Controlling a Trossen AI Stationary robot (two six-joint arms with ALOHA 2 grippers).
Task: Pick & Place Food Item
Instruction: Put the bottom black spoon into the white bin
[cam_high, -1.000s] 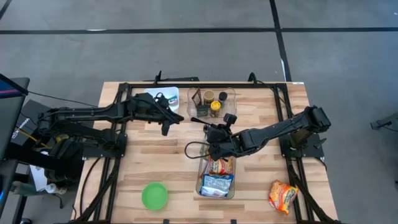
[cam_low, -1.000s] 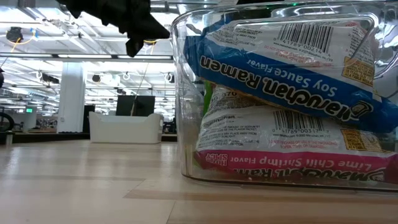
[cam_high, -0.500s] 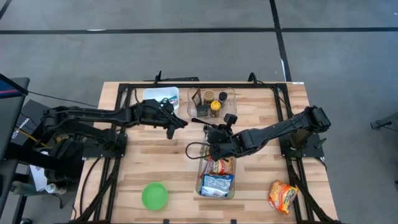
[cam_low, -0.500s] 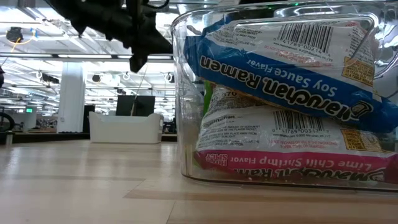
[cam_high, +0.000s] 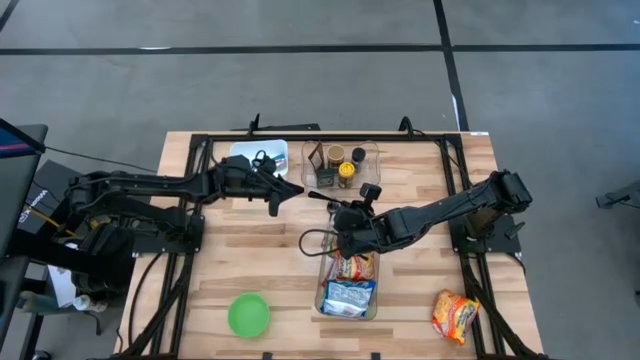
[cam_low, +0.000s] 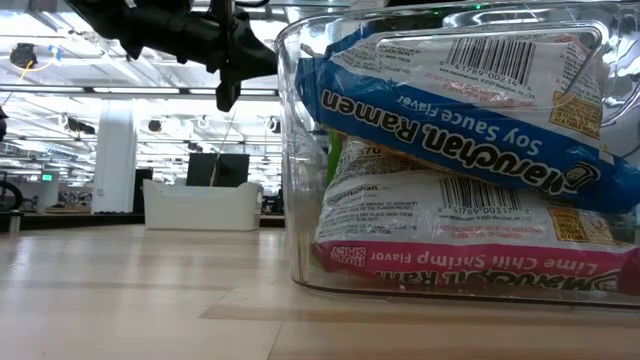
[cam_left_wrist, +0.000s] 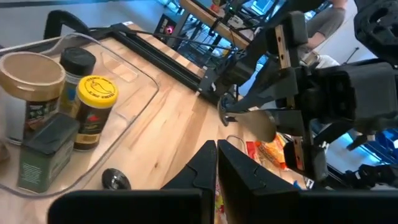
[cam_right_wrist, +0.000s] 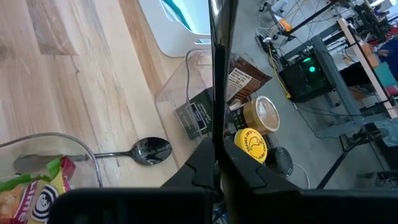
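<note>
A clear bin (cam_high: 372, 300) near the table's front holds ramen packets (cam_low: 450, 90), stacked flat. An orange packet (cam_high: 455, 315) lies flat on the table at the front right. My right gripper (cam_high: 322, 195) is shut on a spoon. It hovers beyond the bin's far end, near another spoon (cam_right_wrist: 146, 151) lying on the table. My left gripper (cam_high: 274, 205) is shut and empty. It is in the air left of the spice tray (cam_high: 340, 165), and its touching fingertips show in the left wrist view (cam_left_wrist: 216, 155).
The clear spice tray holds a yellow-lidded jar (cam_left_wrist: 93, 112), a tin (cam_right_wrist: 198, 115) and other jars at the far middle. A white bin (cam_high: 262, 155) stands left of it. A green bowl (cam_high: 249, 315) sits at the front left. Bare wood lies between bowl and bin.
My left gripper has gone toward the table's right edge, closer to the spice tray, staying shut. My right arm has kept still.
</note>
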